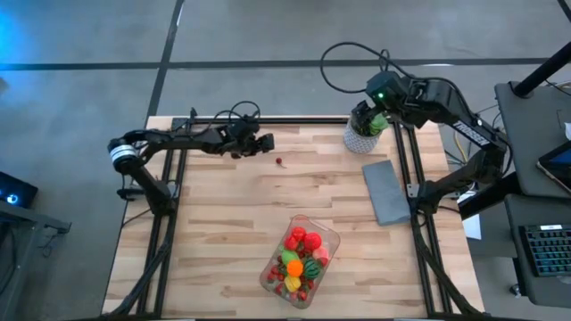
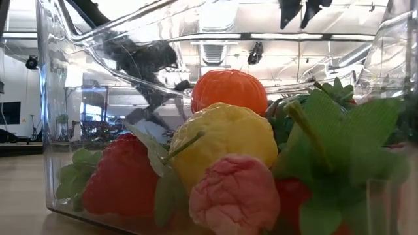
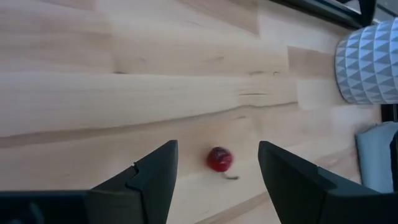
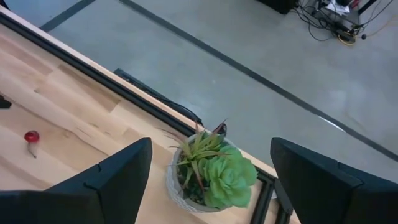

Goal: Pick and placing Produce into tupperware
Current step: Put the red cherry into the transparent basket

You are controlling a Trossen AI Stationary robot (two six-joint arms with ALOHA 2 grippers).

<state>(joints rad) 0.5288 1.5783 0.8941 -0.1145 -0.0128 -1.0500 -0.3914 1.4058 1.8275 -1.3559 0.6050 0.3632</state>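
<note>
A small red berry (image 1: 279, 162) lies alone on the wooden table near its far edge; the left wrist view shows the berry (image 3: 219, 159) between and a little beyond my left fingers. My left gripper (image 1: 268, 143) stands open just left of it, touching nothing. The clear tupperware (image 1: 301, 262) sits near the front edge, holding red, orange, yellow, pink and green produce (image 2: 225, 130). My right gripper (image 1: 368, 120) hangs open above the potted plant (image 4: 211, 174) at the far right.
A white patterned pot (image 3: 367, 62) with a green plant stands at the far right of the table. A flat grey slab (image 1: 386, 189) lies right of centre. Bare wood lies between the berry and the tupperware.
</note>
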